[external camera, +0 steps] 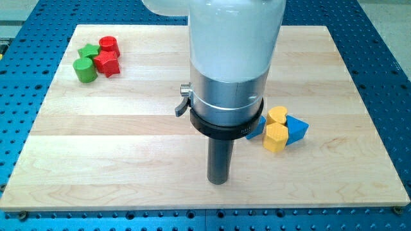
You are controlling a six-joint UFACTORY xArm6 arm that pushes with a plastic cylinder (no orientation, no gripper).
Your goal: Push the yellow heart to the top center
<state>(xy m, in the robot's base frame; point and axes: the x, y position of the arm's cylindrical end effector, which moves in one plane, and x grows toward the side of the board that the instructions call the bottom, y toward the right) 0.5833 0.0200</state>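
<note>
The yellow heart (277,115) lies right of the board's centre, touching a yellow hexagon block (275,137) just below it. A blue block (297,128) sits against both on their right, and another blue block (256,128) shows partly behind the arm on the heart's left. My tip (218,181) is on the board below and to the left of this cluster, apart from it. The arm's wide body hides the board's top centre.
At the view's top left is a second cluster: a green star (88,51), a red cylinder (109,45), a green cylinder (85,69) and a red star (108,63). The wooden board (128,141) sits on a blue perforated table (392,38).
</note>
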